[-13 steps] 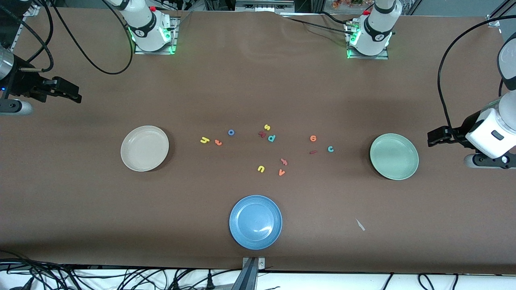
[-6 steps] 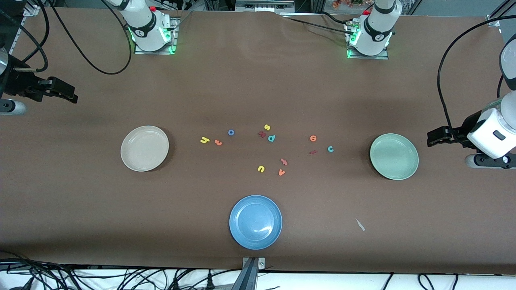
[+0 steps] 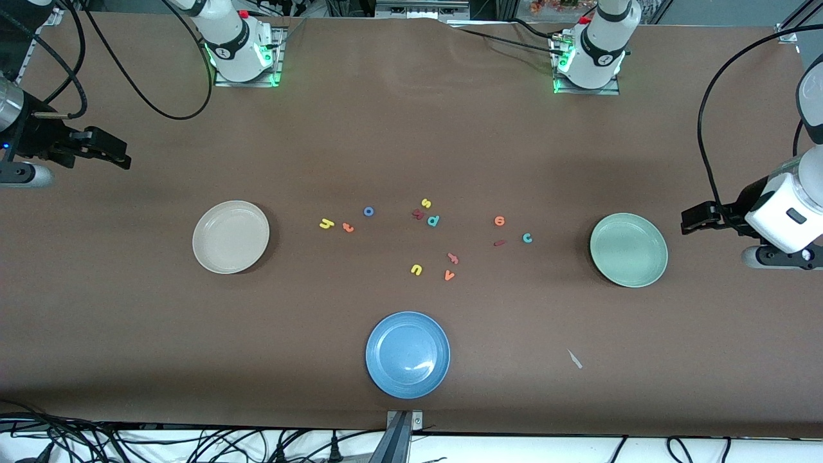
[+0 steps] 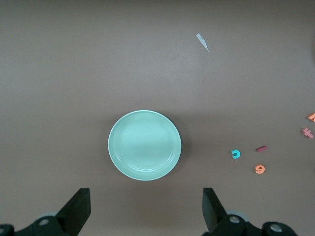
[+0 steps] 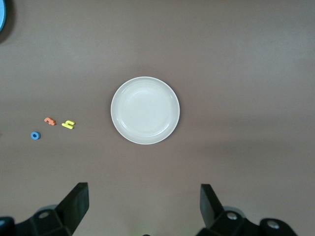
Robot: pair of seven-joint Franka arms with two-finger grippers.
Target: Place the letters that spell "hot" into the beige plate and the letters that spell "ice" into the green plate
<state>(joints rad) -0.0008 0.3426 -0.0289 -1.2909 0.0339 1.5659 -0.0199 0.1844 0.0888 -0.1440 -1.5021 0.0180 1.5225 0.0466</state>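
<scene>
The left gripper hangs over the bench's end by the green plate, fingers spread apart and holding nothing; the right gripper hangs over the other end, above the bare brown cloth near the beige plate, also spread and empty. Both plates sit flat and empty, each midway along its own end of the bench. Between them, near the bench's middle, the small letters lie flat. Toward the beige plate are the yellow h, the orange t just beside it, and the blue o a little farther from the front camera. Toward the green plate are the orange e, the teal c and the dark red i, whose long axis runs roughly along the bench's length, slightly tilted. Which way the other letters point is too small to tell. Spare letters lie in the centre, among them a yellow s, a teal p, a yellow u and an orange v. A blue plate sits near the bench's front edge, with a pale scrap toward the left arm's end. The bench is covered in plain brown cloth; black cables trail along its edges and the arm bases glow green.
</scene>
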